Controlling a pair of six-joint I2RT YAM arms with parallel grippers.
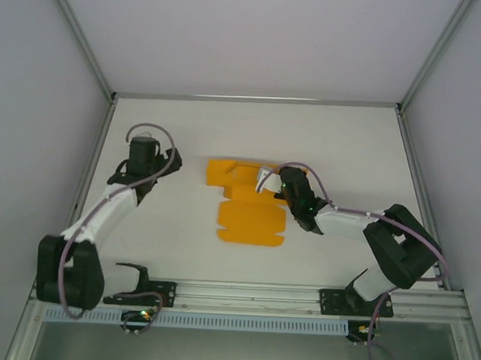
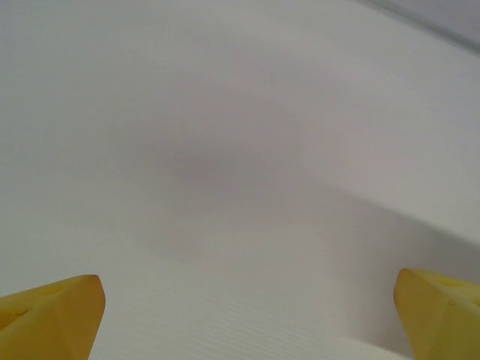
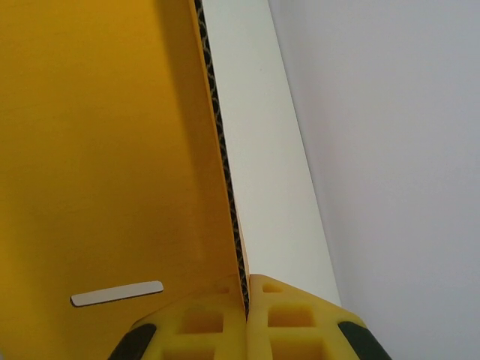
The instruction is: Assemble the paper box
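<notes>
The paper box (image 1: 250, 217) lies mid-table (image 1: 186, 128), its far right edge raised between the fingers of the right gripper (image 3: 246, 296), with the left gripper (image 2: 247, 319) well apart to its left.

White tabletop (image 1: 349, 138); pale grey walls (image 1: 257, 34) on three sides; aluminium rail (image 1: 250, 291) along near edge.

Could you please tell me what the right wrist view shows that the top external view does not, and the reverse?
Right wrist: the box's corrugated edge pinched between the shut right gripper's fingers, plus a small slot in the card. Top external: the box's whole die-cut outline, mostly flat on the table, and the left gripper off to its left, apart from it. Both: the orange box and the right gripper on its edge.
</notes>
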